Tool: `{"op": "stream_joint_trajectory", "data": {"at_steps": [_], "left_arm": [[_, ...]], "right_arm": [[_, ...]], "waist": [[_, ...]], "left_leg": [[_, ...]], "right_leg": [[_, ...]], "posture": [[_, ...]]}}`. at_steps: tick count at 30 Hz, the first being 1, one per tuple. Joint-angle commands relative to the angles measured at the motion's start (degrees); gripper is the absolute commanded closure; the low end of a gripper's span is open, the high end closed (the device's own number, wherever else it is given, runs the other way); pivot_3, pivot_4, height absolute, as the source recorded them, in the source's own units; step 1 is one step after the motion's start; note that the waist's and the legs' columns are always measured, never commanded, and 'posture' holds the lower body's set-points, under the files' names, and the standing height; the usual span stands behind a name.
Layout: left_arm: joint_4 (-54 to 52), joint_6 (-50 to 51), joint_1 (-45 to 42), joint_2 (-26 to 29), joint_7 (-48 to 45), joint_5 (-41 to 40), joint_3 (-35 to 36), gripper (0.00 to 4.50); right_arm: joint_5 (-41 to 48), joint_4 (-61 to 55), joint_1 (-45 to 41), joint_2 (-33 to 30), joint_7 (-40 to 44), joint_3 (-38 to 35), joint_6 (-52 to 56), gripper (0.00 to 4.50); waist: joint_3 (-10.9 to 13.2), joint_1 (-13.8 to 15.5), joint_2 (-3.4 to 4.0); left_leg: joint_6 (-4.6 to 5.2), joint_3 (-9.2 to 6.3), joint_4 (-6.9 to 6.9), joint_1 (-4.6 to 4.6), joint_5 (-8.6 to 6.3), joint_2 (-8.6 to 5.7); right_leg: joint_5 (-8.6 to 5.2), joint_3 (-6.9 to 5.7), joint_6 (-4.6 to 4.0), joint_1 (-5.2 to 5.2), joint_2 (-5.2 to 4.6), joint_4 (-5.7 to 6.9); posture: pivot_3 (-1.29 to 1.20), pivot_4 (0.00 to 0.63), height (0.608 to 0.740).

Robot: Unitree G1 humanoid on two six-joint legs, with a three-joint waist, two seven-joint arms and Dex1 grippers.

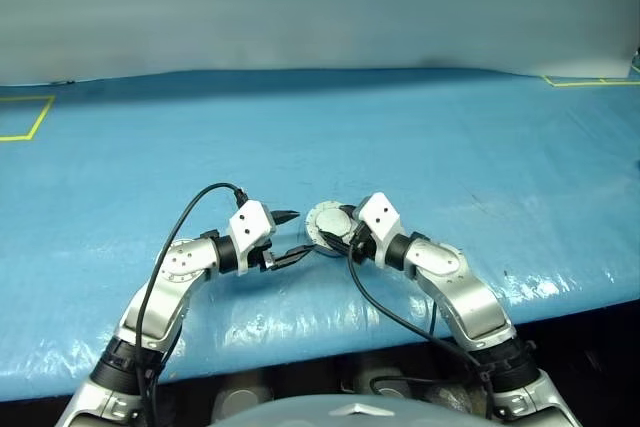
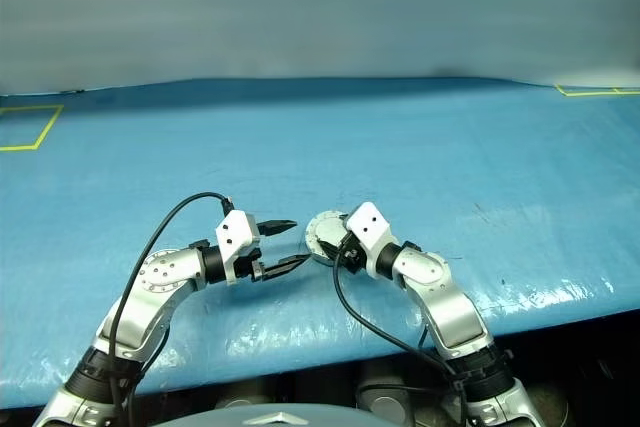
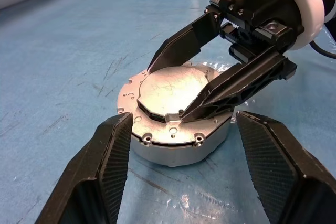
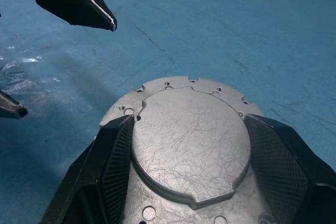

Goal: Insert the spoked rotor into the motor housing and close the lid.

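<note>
Motor housing (image 3: 176, 142) on the blue table (image 1: 450, 147), lid (image 3: 170, 94) closed flat on top. Right tool (image 3: 173, 90) spread, fingers straddling the lid. Left tool (image 1: 288, 237) spread, empty, just beside the housing.

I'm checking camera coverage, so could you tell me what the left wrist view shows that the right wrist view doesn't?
Left wrist view alone: the motor housing's side wall under the closed lid, and the right end effector, open, reaching over the lid. Right wrist view alone: the left end effector's fingertips beyond the lid. Both: the lid's scratched top and the blue table.
</note>
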Motion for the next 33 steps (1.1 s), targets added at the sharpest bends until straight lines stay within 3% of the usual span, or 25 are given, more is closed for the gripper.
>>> {"op": "stream_joint_trajectory", "data": {"at_steps": [1,13,20,24,33], "left_arm": [[-0.72,-1.24,-0.56,-0.45,0.24,-0.04,0.15,1.13],[-1.0,-0.92,-0.38,-0.32,0.3,0.0,0.28,1.13],[-0.66,-0.81,-0.8,-0.34,0.28,-0.27,0.68,1.13],[-0.8,-0.64,-0.64,-0.32,0.41,-0.27,0.72,1.13],[-1.07,-0.45,-0.67,-0.58,0.5,-0.16,0.35,1.13]], "right_arm": [[-2.82,7.26,2.65,-0.19,-1.68,2.27,4.65,1.5],[-3.58,9.02,2.96,3.47,-6.89,1.97,6.93,1.5],[-0.44,5.62,3.62,3.54,-2.7,0.71,0.67,1.5],[-1.97,2.03,3.54,1.97,0.03,3.51,-1.86,1.5],[-0.31,0.25,1.56,1.71,2.74,4.2,4.76,1.5]], "waist": [[-0.11,0.02,-0.08],[-0.61,-0.12,-0.29],[-0.57,-0.03,-0.23],[-0.51,-0.06,-0.19],[-0.47,-0.31,-0.18]], "left_leg": [[0.0,-0.01,0.0,0.02,0.0,0.01],[-0.04,-0.08,-0.21,0.25,-0.01,0.04],[-0.1,-0.14,-0.23,0.23,-0.03,0.04],[-0.2,-0.09,-0.38,0.18,-0.12,-0.02],[-0.37,-0.11,-0.62,0.02,-0.31,0.09]], "right_leg": [[0.0,-0.01,0.0,0.0,0.0,0.0],[-0.04,0.04,-0.11,-0.04,-0.13,-0.01],[-0.05,0.03,-0.12,-0.14,-0.19,-0.05],[-0.07,0.05,-0.18,-0.25,-0.1,-0.08],[-0.33,0.06,-0.6,-0.27,0.49,-0.07]], "posture": [[0.0,0.15,0.74],[0.0,0.15,0.74],[0.0,0.15,0.74],[0.0,0.15,0.74],[0.0,0.15,0.74]]}}
